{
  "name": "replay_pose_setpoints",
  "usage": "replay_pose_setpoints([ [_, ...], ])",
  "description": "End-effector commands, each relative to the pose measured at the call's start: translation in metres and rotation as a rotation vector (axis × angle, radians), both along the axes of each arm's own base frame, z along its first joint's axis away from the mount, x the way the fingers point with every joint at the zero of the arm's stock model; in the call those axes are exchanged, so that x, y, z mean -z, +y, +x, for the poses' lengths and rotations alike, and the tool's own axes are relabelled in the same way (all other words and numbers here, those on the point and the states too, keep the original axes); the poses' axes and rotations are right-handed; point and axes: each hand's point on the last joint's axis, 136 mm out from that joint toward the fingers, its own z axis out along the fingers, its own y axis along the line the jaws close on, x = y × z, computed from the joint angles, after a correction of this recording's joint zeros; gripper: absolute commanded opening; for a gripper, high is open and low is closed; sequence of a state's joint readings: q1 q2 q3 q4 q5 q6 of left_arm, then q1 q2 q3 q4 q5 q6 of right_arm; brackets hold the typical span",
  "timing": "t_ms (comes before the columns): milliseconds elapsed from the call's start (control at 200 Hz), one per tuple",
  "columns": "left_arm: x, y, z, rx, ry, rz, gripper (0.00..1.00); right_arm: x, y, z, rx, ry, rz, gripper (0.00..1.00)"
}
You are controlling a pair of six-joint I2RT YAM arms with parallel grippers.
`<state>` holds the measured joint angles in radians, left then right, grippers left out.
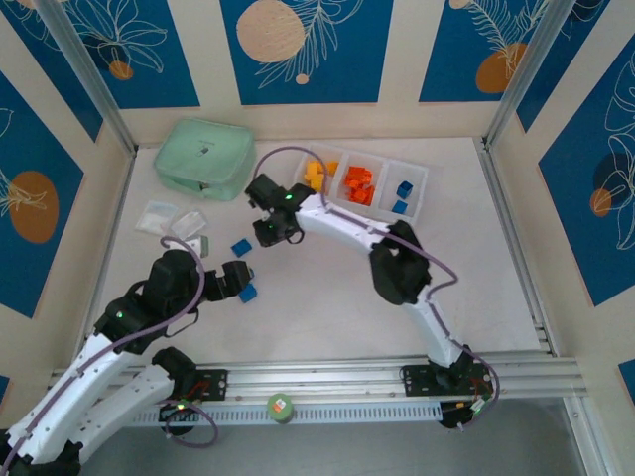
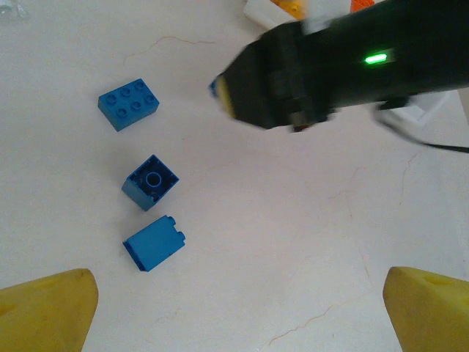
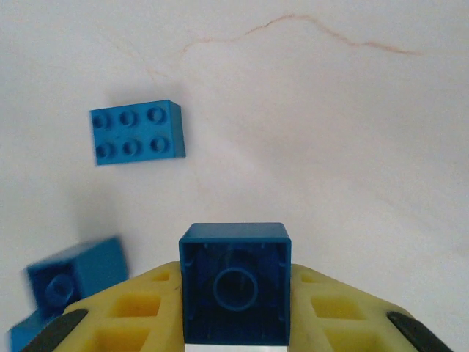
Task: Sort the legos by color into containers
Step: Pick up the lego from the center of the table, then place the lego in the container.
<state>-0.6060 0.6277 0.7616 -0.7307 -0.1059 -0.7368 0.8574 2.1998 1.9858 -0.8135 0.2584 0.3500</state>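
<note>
Legos are partly sorted. A blue square brick [image 3: 234,282], its hollow underside facing the wrist camera, is clamped between the yellow fingers [image 3: 139,312] of the right gripper [image 1: 276,230] over the table [image 1: 327,307]. Near it on the table lie a six-stud blue brick [image 3: 138,132] with its studs up, an upturned blue brick [image 2: 151,182] showing its hollow, and a tipped blue brick [image 2: 154,242] on its side. Beyond the gripper, the white tray [image 1: 426,178] holds yellow-orange pieces [image 1: 317,175] in its left compartment, red-orange pieces [image 1: 359,185] in the middle and blue pieces [image 1: 401,194] in the right. The left gripper [image 2: 238,308] hovers over the loose blue bricks, its fingertips wide apart and holding nothing. A mint green box [image 1: 203,159] and clear bags [image 1: 171,220] lie left of the tray.
</note>
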Motion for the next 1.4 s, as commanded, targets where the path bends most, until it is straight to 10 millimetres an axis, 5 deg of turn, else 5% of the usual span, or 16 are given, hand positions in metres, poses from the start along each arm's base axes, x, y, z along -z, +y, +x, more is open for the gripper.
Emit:
replay_pose_setpoints([
  [0,-0.031,-0.014,0.014,0.000,-0.053,-0.081,0.99,-0.055,-0.036,0.009,0.110,-0.036,0.110,0.27],
  [210,-0.051,-0.046,0.043,0.047,-0.090,-0.160,0.99,-0.073,-0.139,0.028,0.327,-0.074,0.120,0.27],
  [430,-0.063,-0.081,0.071,0.151,-0.114,-0.154,0.99,-0.064,-0.240,0.072,0.578,-0.092,0.115,0.27],
  [575,-0.065,-0.103,0.089,0.228,-0.126,-0.129,0.99,-0.050,-0.290,0.103,0.718,-0.089,0.083,0.27],
  [735,-0.058,-0.122,0.102,0.278,-0.116,-0.136,0.99,-0.031,-0.324,0.128,0.802,-0.072,0.058,0.27],
  [840,-0.052,-0.128,0.109,0.302,-0.115,-0.118,0.99,-0.022,-0.334,0.140,0.824,-0.059,0.043,0.28],
  [915,-0.051,-0.131,0.113,0.319,-0.116,-0.091,0.99,-0.018,-0.336,0.148,0.820,-0.056,0.042,0.39],
  [1115,-0.055,-0.127,0.119,0.315,-0.128,-0.060,0.99,-0.037,-0.327,0.153,0.792,-0.079,0.060,0.58],
  [1220,-0.056,-0.115,0.118,0.287,-0.133,-0.046,0.99,-0.051,-0.307,0.141,0.755,-0.074,0.096,0.62],
  [1395,-0.057,-0.085,0.107,0.224,-0.114,-0.026,0.99,-0.066,-0.248,0.107,0.632,-0.027,0.146,0.66],
])
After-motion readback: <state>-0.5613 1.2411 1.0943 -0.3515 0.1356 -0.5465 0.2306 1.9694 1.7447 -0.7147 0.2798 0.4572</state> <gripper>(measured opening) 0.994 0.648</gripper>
